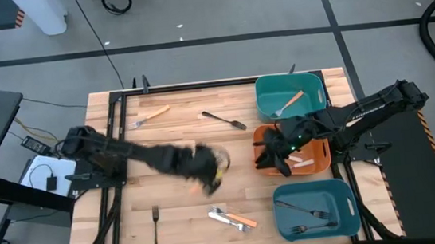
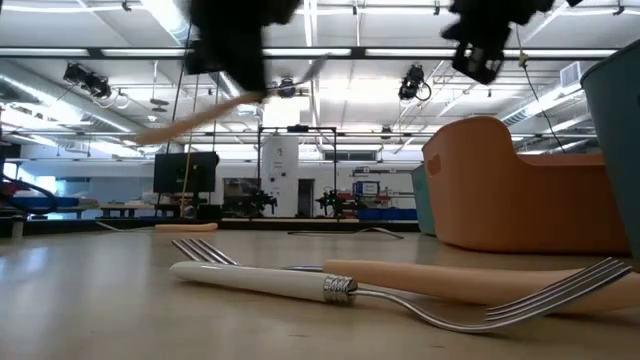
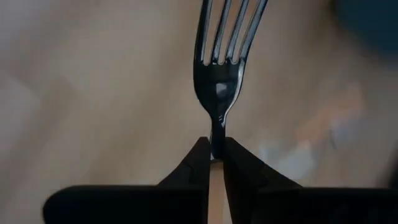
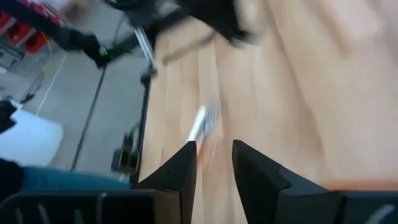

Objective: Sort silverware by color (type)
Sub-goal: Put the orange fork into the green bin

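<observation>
My left gripper (image 1: 207, 175) hovers over the middle of the table, shut on a fork (image 3: 221, 81) with dark metal tines and a pale orange handle (image 2: 185, 125). My right gripper (image 1: 273, 155) is open and holds nothing, at the left rim of the orange bin (image 1: 322, 164). Loose forks lie flat on the wood: an orange-handled one (image 1: 150, 115), a dark one (image 1: 225, 120), another dark one (image 1: 156, 228), and a white and an orange one together (image 1: 231, 217). My left gripper pinches the fork between its two fingers (image 3: 196, 165) at the neck (image 3: 216, 134), where the metal meets the handle. The fingers point down across the fork, the tines pointing away to one side. The fork is lifted clear of the table and tilted, handle end lower (image 2: 160, 133).
Three bins stand along the table's right side: a far teal bin (image 1: 267, 93) with an orange-handled fork, the orange bin with two white-handled forks (image 1: 301, 162), and a near teal bin (image 1: 347, 222) with dark forks. Bare wood lies between the loose forks.
</observation>
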